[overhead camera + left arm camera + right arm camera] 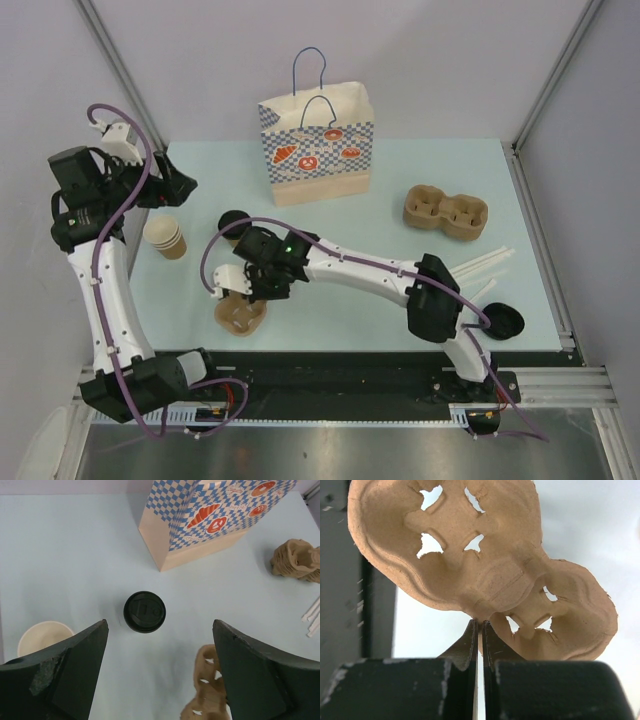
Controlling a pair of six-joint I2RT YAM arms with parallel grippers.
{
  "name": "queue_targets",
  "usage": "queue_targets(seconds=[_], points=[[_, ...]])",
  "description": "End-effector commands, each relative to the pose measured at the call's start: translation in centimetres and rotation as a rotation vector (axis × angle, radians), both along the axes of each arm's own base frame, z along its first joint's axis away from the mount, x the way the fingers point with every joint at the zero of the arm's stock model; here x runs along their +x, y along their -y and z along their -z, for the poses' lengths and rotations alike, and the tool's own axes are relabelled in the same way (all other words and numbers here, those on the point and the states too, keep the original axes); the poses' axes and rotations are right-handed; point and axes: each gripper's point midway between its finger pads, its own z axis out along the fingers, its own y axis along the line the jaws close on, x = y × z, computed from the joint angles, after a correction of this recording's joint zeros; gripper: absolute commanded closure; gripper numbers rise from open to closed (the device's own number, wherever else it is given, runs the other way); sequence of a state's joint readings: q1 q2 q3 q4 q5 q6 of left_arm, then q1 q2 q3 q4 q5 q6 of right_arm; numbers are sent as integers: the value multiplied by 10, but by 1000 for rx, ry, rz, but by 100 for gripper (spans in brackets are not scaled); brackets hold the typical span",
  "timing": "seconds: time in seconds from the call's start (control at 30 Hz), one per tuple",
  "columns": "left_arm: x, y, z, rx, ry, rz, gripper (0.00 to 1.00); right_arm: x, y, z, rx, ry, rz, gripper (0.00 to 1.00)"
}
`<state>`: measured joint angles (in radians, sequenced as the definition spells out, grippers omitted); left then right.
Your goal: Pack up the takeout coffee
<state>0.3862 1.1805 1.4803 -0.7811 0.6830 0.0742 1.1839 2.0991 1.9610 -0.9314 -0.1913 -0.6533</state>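
The takeout coffee (pixel 235 222) is a brown cup with a black lid (pixel 144 611), standing upright on the table left of centre. My left gripper (pixel 177 186) hovers up and to its left, open and empty. In the left wrist view the lid lies just ahead of the gap between the left gripper's (pixel 160 624) fingers. The checked paper bag (pixel 316 148) stands open at the back. My right gripper (pixel 243 295) is shut on the rim of a brown pulp cup carrier (pixel 485 565), held near the table's front edge (pixel 240 315).
A stack of lidless brown cups (pixel 165 238) stands left of the coffee. More pulp carriers (pixel 445 212) lie at the right. White straws (pixel 485 265) and a loose black lid (pixel 503 322) lie at the front right.
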Motion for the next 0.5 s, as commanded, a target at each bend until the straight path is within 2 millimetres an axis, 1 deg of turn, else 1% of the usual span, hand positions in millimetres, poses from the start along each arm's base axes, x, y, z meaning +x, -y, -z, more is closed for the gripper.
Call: queue_targets(seconds=[0.0, 0.03, 0.1, 0.13, 0.2, 0.4, 0.47], points=[[-10, 12, -17, -38, 46, 61, 9, 28, -41, -21, 128, 114, -68, 100], [-10, 12, -16, -38, 46, 63, 9, 31, -47, -15, 125, 117, -75, 100], [-10, 11, -13, -40, 40, 65, 9, 37, -53, -10, 128, 124, -97, 100], [-9, 9, -11, -41, 36, 64, 9, 40, -56, -4, 126, 126, -101, 100], [-10, 9, -9, -46, 32, 67, 9, 44, -62, 0, 138, 135, -119, 100], [-10, 2, -3, -48, 23, 61, 9, 44, -69, 20, 125, 151, -189, 100], [-10, 0, -1, -57, 16, 58, 9, 48, -72, 27, 124, 162, -192, 100]])
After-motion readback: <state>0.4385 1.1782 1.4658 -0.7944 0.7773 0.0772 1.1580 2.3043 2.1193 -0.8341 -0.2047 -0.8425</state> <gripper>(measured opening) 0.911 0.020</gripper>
